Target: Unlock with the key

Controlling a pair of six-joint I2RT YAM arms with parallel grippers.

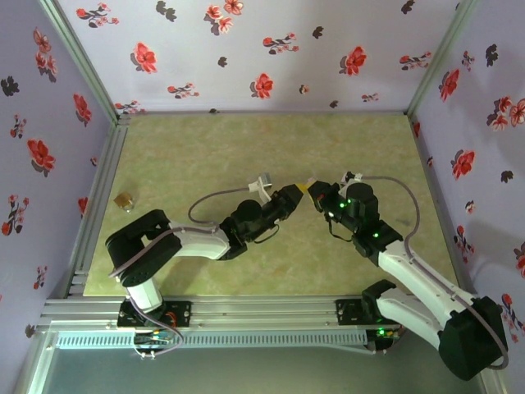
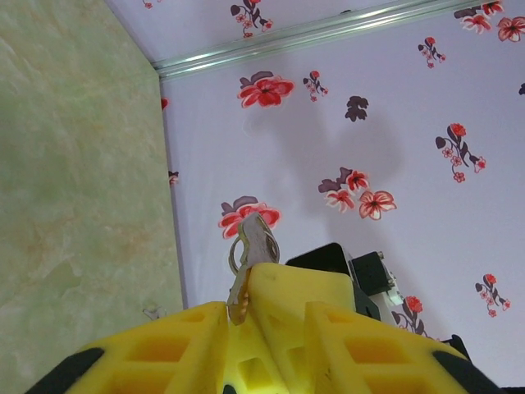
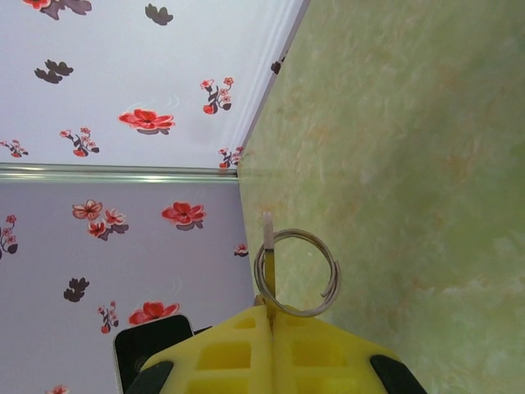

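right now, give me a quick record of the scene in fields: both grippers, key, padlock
right gripper: shut on the key
key: silver part and wire ring stick out past the yellow tips
left gripper: tip to tip with the right gripper, a metal piece between its fingers; grip unclear
padlock: on the table, far left, apart from both arms
stage: key not yet at the padlock
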